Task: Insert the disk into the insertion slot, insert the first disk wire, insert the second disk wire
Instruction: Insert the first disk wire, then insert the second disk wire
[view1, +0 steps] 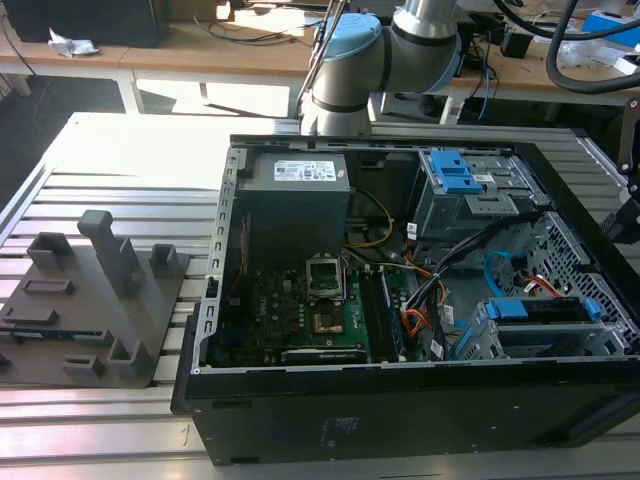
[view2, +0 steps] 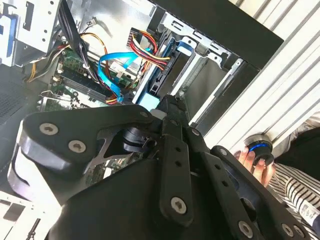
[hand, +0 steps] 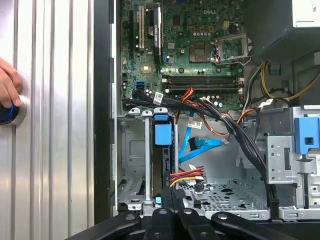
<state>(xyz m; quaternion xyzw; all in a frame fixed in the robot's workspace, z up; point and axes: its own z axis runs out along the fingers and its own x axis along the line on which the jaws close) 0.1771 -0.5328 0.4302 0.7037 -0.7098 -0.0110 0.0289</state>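
I see the gripper (hand: 172, 197) closed, tips together in the air, clear of the disk (hand: 163, 135), seated in the insertion slot (hand: 131, 155), four o'clock of the case (view1: 400, 410) in the exterior view.

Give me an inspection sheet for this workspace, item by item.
Surface: ribbed aluminium table, carrying an open black computer case.
Job's things: blue-framed grey disk sits in the silver-grey sheet-metal slot.
Clutter: grey plastic fixture on the table.
Grippers: black gripper in the air, clear of the disk.
Cables: thin flat light-blue cable loops beside the slot; red-yellow-black wire bundle near the disk.
Surroundings: a hand on a round button; workbench behind.
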